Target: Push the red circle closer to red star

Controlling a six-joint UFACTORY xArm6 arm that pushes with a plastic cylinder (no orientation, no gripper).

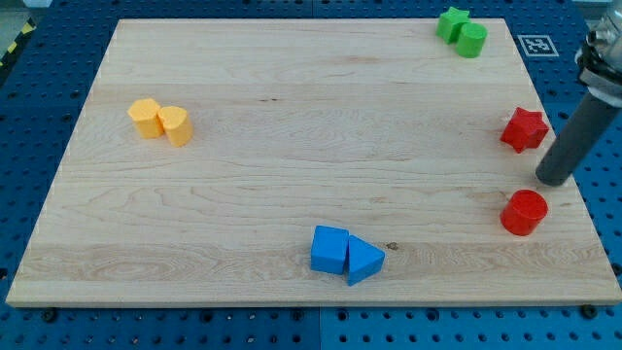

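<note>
Over at the right edge of the board [292, 126], my tip [550, 181] rests between the two red blocks: the red star [524, 129] lies just beyond it on the far side and slightly left, and the red circle [524, 212] sits just nearer than it, close to the right edge. I have no pincer to open or close, only a straight dark rod, so nothing is held; the rod's end sits on the wood and, as far as I can tell, touches neither red block.

As I judge it, the task is not finished. A clear strip of bare wood separates the circle from the star, and my tip stands in or beside that gap, on the wrong side for pushing. What is left is to bring the tip round to the near side of the circle and drive it away from me toward the star.

Elsewhere, two green blocks [461, 31] touch at the far right corner, two yellow-orange blocks [160, 121] sit together at the left, and a blue cube [329, 249] touches a blue triangular block [363, 261] at the near middle, all well apart from the work.
</note>
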